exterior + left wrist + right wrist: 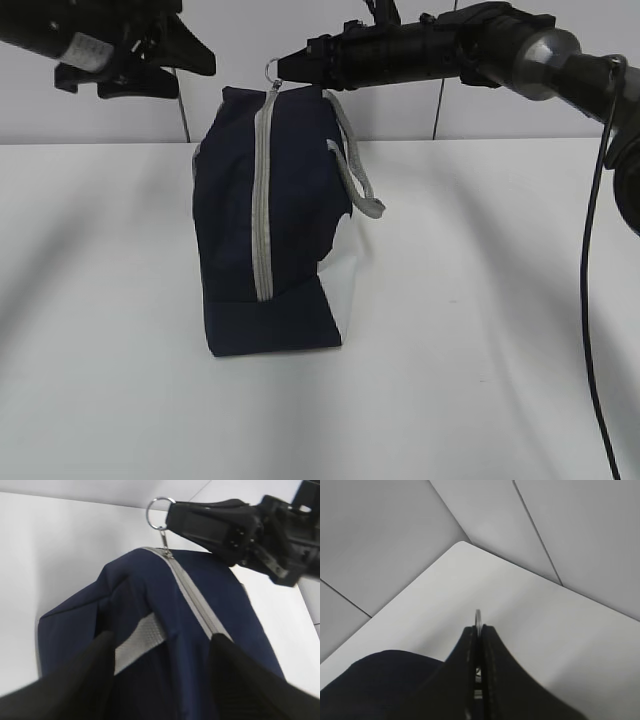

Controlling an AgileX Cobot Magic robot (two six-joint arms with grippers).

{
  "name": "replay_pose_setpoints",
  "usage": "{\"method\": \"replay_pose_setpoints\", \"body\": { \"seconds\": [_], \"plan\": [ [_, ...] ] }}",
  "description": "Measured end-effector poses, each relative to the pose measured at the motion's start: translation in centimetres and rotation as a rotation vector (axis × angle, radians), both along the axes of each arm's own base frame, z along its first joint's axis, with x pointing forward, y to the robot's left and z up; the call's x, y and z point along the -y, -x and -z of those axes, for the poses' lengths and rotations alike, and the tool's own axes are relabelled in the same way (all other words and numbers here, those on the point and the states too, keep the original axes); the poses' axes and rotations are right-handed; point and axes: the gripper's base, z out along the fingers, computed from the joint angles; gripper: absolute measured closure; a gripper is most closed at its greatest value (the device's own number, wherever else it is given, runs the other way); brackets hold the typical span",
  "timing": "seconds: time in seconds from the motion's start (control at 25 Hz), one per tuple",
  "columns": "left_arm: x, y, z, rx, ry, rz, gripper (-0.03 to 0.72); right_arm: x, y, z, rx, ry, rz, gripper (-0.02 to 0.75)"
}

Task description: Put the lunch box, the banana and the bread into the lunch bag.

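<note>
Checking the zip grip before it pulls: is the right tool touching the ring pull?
Touching. In the right wrist view the right tool is shut on the ring pull; the left wrist view shows the ring sticking out of its tip.

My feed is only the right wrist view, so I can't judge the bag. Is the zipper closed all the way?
Observer: It looks shut. In the exterior view the zipper runs closed down the lunch bag, and the right end effector pinches the ring pull at the top.
Operator: Where is the left end effector?
Observer: The left end effector is open and raised near the bag's top, apart from it.
</note>
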Motion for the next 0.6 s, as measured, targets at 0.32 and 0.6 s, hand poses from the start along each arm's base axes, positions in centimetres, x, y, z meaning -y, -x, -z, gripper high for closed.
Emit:
{"method": "replay_pose_setpoints", "body": {
  "seconds": [0.32,0.6],
  "plan": [
    [0.7,-2.8,3.8,-0.045,0.122,-0.071,0.314,0.0,0.0,0.0,0.000,0.002,0.000,0.754],
    [1.1,-3.6,5.2,-0.081,0.181,-0.090,0.317,0.0,0.0,0.0,0.000,0.002,0.000,0.754]
  ]
}}
